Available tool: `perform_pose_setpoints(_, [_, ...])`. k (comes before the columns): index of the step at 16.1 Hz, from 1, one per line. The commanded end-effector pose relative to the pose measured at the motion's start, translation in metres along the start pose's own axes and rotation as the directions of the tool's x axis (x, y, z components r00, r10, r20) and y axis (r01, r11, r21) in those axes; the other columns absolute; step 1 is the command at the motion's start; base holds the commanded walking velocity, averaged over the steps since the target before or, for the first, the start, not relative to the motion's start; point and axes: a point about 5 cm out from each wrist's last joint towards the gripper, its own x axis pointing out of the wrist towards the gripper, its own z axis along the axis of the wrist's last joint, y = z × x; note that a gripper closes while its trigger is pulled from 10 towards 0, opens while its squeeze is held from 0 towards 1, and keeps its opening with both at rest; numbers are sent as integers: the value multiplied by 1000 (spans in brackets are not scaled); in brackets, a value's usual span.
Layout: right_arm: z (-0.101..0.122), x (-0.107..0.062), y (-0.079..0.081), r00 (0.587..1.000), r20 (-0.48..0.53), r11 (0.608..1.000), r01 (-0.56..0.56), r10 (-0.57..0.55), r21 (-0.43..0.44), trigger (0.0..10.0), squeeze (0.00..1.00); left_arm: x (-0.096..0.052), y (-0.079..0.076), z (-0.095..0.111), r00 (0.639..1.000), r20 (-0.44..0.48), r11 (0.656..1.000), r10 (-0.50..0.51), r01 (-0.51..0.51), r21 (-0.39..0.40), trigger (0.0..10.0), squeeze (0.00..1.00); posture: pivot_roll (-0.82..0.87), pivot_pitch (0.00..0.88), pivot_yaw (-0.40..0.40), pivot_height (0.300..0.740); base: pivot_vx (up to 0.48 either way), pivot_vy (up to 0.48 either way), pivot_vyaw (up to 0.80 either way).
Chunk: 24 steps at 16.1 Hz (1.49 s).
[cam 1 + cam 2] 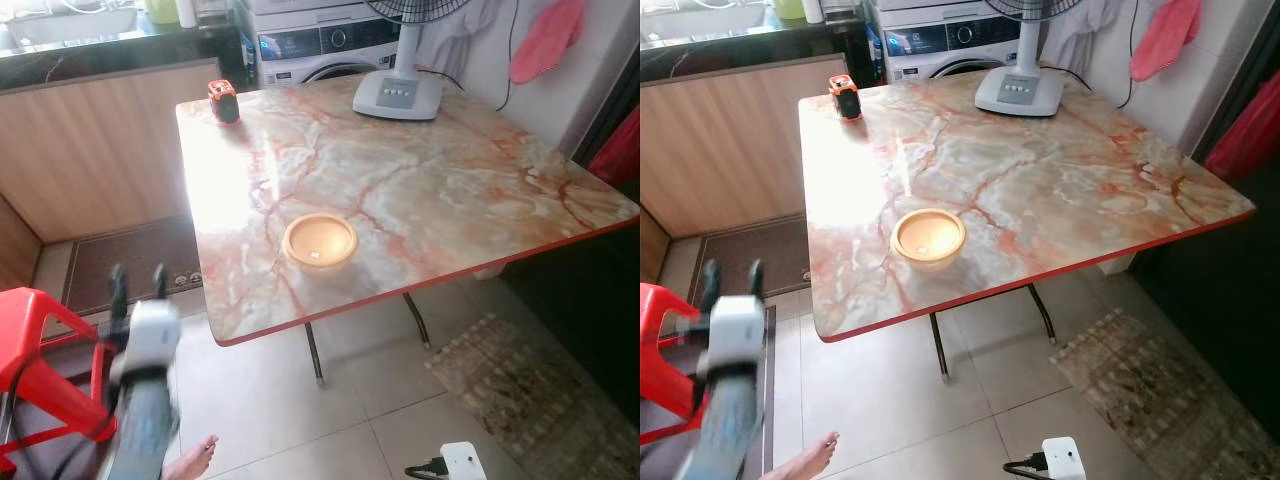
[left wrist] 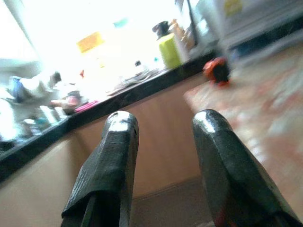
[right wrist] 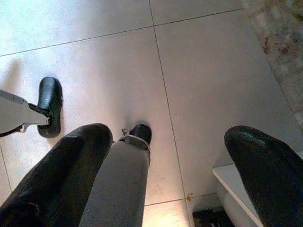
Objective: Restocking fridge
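Your left gripper is raised in the lower left of the left eye view, its two black fingers spread apart and holding nothing, pointing up toward the wooden cabinet front under the dark counter. The arm is blurred. Your right gripper hangs low over the pale tiled floor, its fingers also parted and empty, beside a grey stand leg ending in a black foot.

Ahead of you stands a marble-patterned table with a red edge, taking up the middle of the frame. On it, near the front edge, sits a shallow yellow bowl. At the table's far left corner is a small orange and black tape measure. At the far edge, upper centre, stands the grey base of a fan. Behind it is a washing machine.

A red plastic stool sits at the lower left, just beside your left arm. A bare foot shows on the floor at the bottom edge. A patterned rug lies at the lower right.

No fridge can be made out.
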Motion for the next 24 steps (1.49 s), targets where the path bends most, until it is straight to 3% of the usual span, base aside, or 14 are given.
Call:
perform_pose_setpoints(1, [0, 0, -1, 1000, 1, 1000, 1, -1, -5, 10000, 0, 11, -21, 21, 995, 28, 987, -96, 99, -130, 10000, 0, 45, 44, 13, 740, 0, 0, 0])
perform_pose_setpoints(3, [1, 0, 0, 1000, 10, 1000, -2, 2, 15, 10000, 0, 19, -42, 37, 988, 24, 945, -151, 151, -289, 10000, 0, 36, 48, 15, 740, 0, 0, 0])
perform_pose_setpoints(5, [1, 0, 0, 1000, 12, 1000, -3, 3, 18, 10000, 0, 16, -56, 45, 972, 30, 898, -232, 226, -378, 10000, 0, 32, 53, 11, 740, 0, 0, 0])
perform_pose_setpoints(7, [1, 0, 0, 1000, 14, 1000, -3, 3, 22, 10000, 0, 14, -59, 48, 960, 33, 864, -278, 265, -427, 10000, 0, 34, 60, 10, 740, 0, 0, 0])
perform_pose_setpoints(9, [1, 0, -1, 1000, 13, 1000, -4, 4, 20, 10000, 0, 18, -55, 49, 965, 9, 855, -263, 237, -461, 10000, 0, 34, 63, 11, 740, 0, 0, 0])
perform_pose_setpoints(12, [1, 0, 0, 1000, 16, 1000, -8, 8, 25, 10000, 0, 24, -51, 47, 961, -11, 850, -276, 238, -470, 10000, 0, 35, 62, 12, 740, 0, 0, 0])
perform_pose_setpoints(17, [2, 0, 0, 1000, 23, 1000, -13, 13, 26, 10000, 0, 22, -56, 50, 952, -8, 848, -307, 270, -457, 10000, 0, 34, 57, 11, 740, 0, 0, 0])
perform_pose_setpoints(24, [1, 0, 1, 1000, 17, 1000, -18, 18, 6, 10000, 0, 22, -57, 52, 941, 2, 836, -338, 301, -459, 10000, 0, 38, 40, 18, 740, 265, 0, 0])
